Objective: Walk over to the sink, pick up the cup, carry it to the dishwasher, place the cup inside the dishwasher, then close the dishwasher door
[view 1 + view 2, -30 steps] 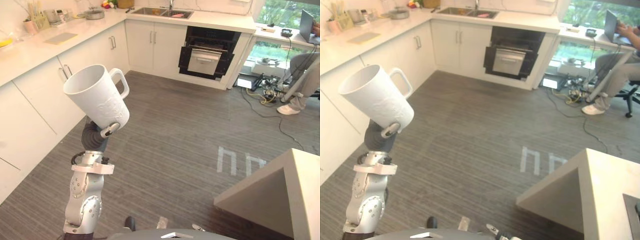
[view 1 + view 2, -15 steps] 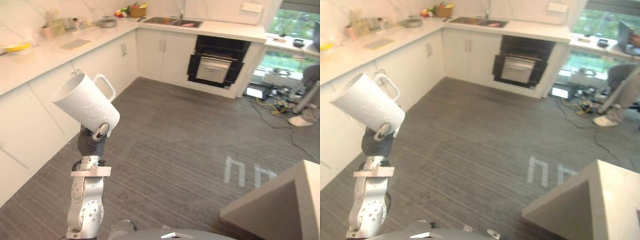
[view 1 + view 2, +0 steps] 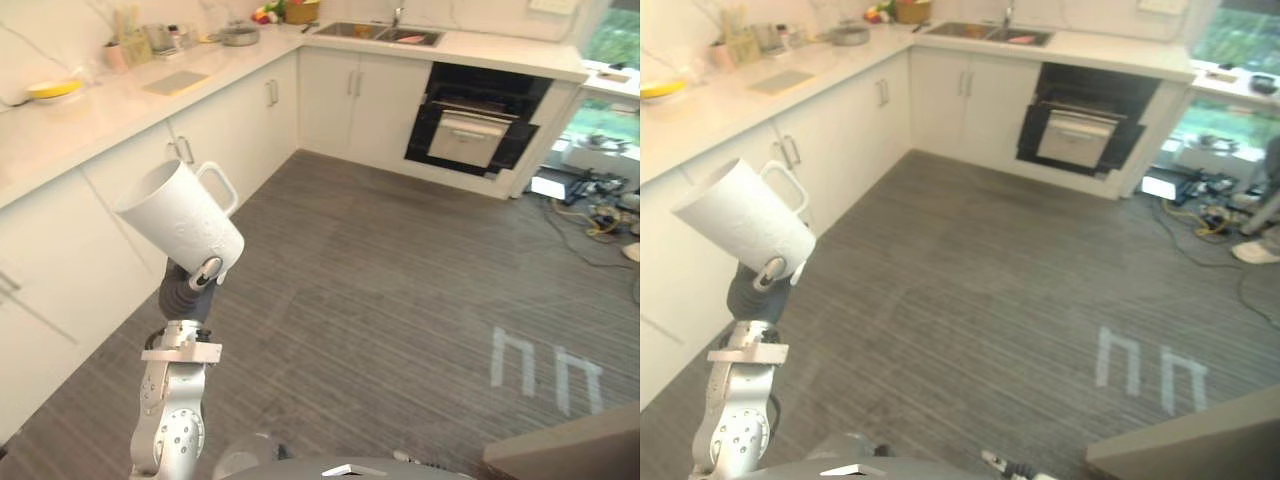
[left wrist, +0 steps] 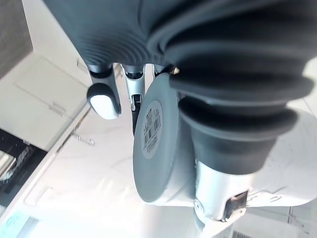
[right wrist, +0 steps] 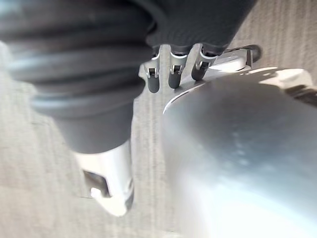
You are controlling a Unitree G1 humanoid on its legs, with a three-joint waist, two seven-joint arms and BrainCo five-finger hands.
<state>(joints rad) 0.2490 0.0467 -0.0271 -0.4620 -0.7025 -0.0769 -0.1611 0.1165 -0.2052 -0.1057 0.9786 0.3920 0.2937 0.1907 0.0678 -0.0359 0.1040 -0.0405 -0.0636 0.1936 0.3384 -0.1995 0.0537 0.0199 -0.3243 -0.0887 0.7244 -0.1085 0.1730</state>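
Over the grey kitchen floor point(image 3: 400, 270), the left robot hand point(image 3: 207, 270) grips the tilted white cup point(image 3: 185, 215) by its base.

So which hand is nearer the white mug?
Left. The left hand is wrapped round the white mug, holding it tilted; the right hand hangs over the grey floor, away from it, holding nothing.

Cup point(image 3: 185, 220) in left hand point(image 3: 208, 269); dishwasher point(image 3: 470, 128) under counter point(image 3: 500, 55), right of sink point(image 3: 378, 34).
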